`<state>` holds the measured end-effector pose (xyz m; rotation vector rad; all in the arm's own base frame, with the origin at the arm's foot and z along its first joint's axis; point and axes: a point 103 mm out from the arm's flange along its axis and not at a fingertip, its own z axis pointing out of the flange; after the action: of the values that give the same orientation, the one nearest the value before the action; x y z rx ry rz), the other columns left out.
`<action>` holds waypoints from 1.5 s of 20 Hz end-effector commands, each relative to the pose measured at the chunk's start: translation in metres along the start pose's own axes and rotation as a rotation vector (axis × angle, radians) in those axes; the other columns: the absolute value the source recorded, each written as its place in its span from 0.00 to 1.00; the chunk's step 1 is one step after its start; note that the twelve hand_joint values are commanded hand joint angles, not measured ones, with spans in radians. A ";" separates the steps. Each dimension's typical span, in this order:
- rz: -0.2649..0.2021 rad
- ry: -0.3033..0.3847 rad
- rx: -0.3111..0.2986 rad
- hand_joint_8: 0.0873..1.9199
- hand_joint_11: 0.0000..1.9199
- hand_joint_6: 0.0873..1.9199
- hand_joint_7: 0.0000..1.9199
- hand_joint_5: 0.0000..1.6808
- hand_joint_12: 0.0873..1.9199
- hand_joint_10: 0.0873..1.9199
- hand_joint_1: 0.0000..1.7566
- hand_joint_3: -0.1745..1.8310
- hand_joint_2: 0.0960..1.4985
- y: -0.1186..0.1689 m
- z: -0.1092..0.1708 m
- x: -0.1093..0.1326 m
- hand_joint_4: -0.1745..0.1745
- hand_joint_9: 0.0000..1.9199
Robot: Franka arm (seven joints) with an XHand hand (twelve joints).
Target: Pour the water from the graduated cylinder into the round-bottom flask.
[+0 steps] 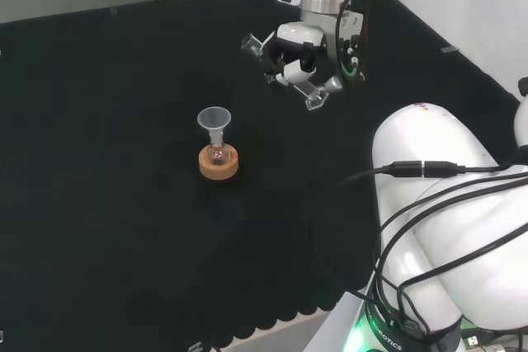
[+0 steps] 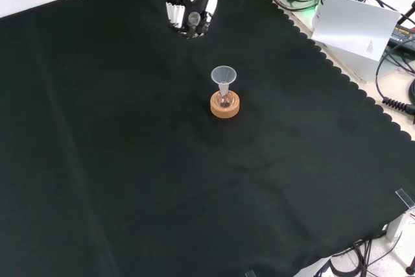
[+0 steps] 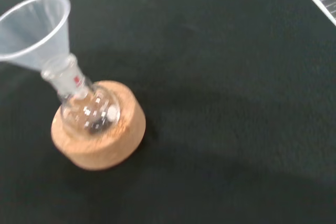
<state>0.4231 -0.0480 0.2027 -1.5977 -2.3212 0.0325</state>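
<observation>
I held the hand (image 1: 299, 62), fingers curled round a clear cylinder (image 1: 320, 95), raised near the surface's (image 2: 130, 160) far edge; the flask (image 1: 218, 154), funnel-topped, stood mid-surface, left of it in head view.

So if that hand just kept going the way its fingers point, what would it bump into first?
Probably the bare black cloth. The hand hangs with fingers angled downward, and the funnel on the flask stands off to the side, though depth is uncertain.

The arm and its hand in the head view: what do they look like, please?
The arm has big, rounded, glossy white links, with black cables running along them and a green glow low at the base. The hand is white and black, with slim fingers that have clear, pale tips.
</observation>
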 end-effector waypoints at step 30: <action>0.083 -0.271 0.353 0.60 0.63 0.60 0.46 0.50 0.36 0.06 0.70 0.09 0.77 -0.018 0.021 0.037 0.00 0.73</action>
<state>0.3857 -0.0129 0.1946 -1.5362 -2.3044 0.5841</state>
